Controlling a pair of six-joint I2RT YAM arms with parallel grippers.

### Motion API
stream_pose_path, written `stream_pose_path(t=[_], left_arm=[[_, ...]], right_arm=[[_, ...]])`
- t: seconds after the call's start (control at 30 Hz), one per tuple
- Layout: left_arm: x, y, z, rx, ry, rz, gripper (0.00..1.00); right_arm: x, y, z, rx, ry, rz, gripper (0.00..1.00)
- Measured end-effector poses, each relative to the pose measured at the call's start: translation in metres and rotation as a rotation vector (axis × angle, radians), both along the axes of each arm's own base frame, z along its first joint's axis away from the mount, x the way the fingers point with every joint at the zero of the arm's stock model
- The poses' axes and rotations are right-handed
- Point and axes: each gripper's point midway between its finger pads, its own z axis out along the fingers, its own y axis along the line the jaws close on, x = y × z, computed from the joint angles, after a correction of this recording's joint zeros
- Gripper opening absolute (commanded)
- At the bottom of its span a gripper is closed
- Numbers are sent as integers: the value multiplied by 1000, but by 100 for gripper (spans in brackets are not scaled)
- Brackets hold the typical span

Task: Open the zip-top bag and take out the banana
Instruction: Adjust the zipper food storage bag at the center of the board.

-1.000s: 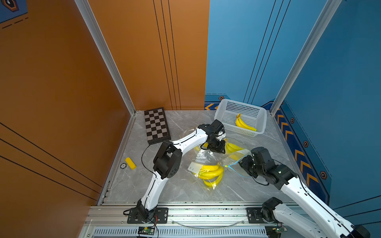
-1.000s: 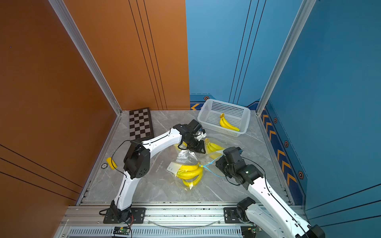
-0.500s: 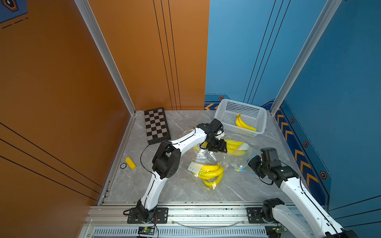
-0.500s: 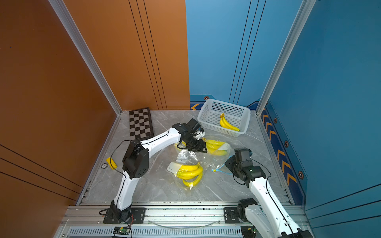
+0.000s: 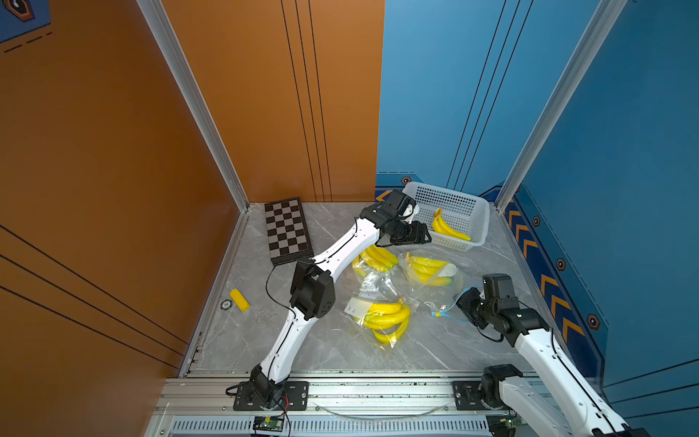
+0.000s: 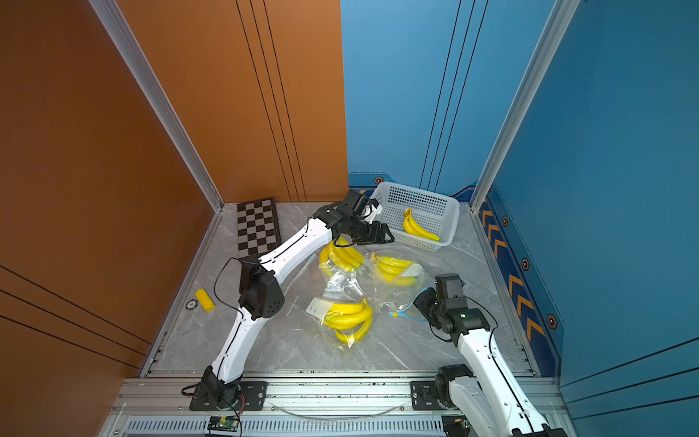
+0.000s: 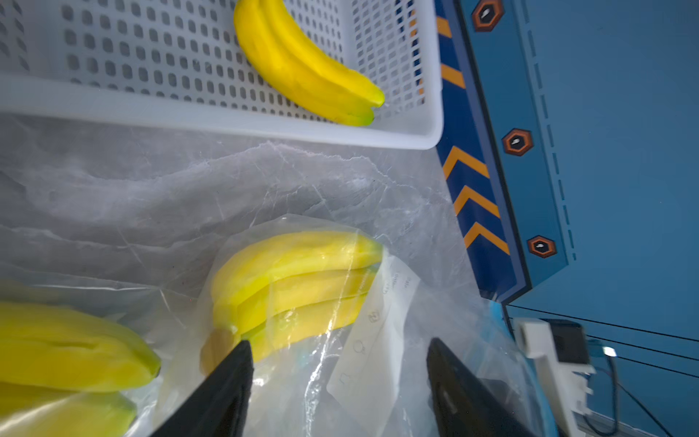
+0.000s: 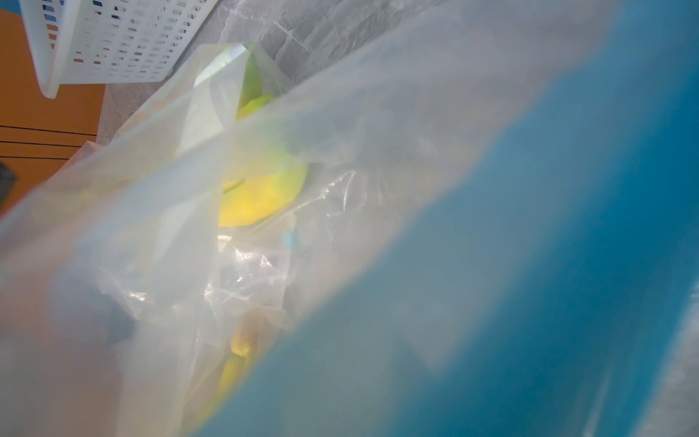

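Observation:
The clear zip-top bag lies on the marble floor in front of the basket, with a yellow banana bunch and a white label inside. My left gripper hovers open above it, near the basket's front wall. In the left wrist view its two black fingers stand wide apart over the bag and the banana, holding nothing. My right gripper is part open at the bag's blue zip edge and holds it off the floor. Plastic covers the right wrist view and hides those jaws.
A white basket at the back holds a loose banana bunch. Two more bagged bunches lie nearby, one under the left arm and one nearer the front. A chessboard and a yellow block sit left.
My left gripper opened, let go of the bag and rose toward the basket. My right gripper pulled the zip edge back to the right, and the bagged banana stayed about where it was.

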Motion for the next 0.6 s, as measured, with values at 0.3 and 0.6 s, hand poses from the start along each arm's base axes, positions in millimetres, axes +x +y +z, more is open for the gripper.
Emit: stream_pose_path(t=[0.3,0.6], left_arm=[[-6,-3,-82,104,76,-57,73],[-35,-36,-73,43,73,-155,69]], right_arm=[[10,2,-12,22,23,26,51],[40,21,-39,79,33,102,52]])
